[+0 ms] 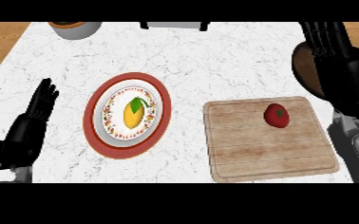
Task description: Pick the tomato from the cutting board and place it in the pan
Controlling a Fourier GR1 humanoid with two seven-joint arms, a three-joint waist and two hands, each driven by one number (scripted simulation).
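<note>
A red tomato with a green stem lies on the wooden cutting board, near its far right corner. Beyond the board, at the right edge, part of a dark brown pan shows. My right hand is raised over the pan and hides much of it; its fingers are straight, it holds nothing, and it is well beyond the tomato. My left hand rests open at the left edge with its fingers up, far from the board.
A red-rimmed plate left of the board holds a yellow fruit with a green leaf. A grey bowl stands at the back left, and a grey-and-black object sits at the back edge.
</note>
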